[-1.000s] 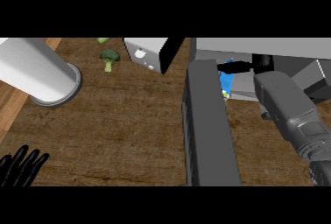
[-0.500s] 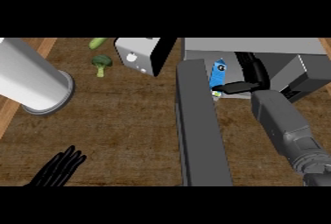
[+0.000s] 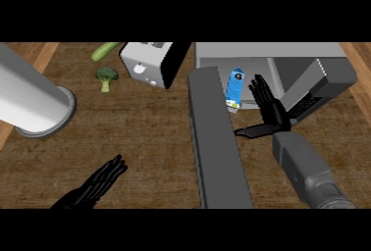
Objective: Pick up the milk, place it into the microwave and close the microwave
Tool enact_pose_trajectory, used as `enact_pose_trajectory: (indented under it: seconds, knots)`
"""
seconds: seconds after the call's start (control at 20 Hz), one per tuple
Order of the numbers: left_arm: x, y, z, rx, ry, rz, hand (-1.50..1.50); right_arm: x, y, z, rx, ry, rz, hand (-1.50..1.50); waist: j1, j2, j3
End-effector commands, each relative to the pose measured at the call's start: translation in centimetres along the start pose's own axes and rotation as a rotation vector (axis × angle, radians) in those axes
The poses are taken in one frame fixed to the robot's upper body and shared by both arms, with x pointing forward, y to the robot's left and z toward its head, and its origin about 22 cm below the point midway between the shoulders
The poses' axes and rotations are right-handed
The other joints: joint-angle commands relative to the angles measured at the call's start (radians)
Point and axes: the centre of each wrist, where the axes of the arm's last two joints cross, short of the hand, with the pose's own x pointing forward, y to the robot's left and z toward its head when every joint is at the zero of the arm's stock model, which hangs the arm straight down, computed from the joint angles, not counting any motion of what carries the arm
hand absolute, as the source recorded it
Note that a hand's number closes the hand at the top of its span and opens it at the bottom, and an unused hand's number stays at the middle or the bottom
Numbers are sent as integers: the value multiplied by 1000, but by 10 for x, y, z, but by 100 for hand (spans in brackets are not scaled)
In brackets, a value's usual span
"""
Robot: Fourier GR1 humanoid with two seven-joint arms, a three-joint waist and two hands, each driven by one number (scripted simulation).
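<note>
Milk [image 3: 235, 89] now stands inside the microwave [image 3: 290, 54], released. Right hand [image 3: 268, 105] has backed off just beside it, fingers straight, holding nothing. Door [image 3: 217, 147] still wide open, so closing is next. Left hand [image 3: 94, 188] rests open, well left of the door.

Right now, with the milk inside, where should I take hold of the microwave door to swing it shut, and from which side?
Push rather than grip. The microwave door stands open, a long panel running toward you from the microwave, left of the milk carton. Press flat on its outer left face near the free end closest to you. The open left robot hand is on that side; the right robot hand is inside.
</note>
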Motion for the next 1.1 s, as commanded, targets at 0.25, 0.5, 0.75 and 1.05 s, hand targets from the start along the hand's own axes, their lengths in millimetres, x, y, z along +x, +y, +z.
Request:
enact_pose_trajectory:
  seconds: [0.25, 0.5, 0.75, 1.05]
  knots:
    - [-31, -15, -41, -49, 25, -56, 150, -37, -17, 86, -56, 71, 77, -150, -30, -10, -2]
    - [-34, -14, -67, -45, 59, -112, 150, -34, -65, 159, -80, 81, 89, -150, -50, -10, -3]
    - [-40, -9, -103, -113, 65, -174, 150, -17, -88, 205, -136, 50, 84, -150, -56, -6, -4]
    - [-64, -41, -134, -188, 57, -194, 150, 24, -109, 239, -126, -7, 85, -150, -44, -1, -3]
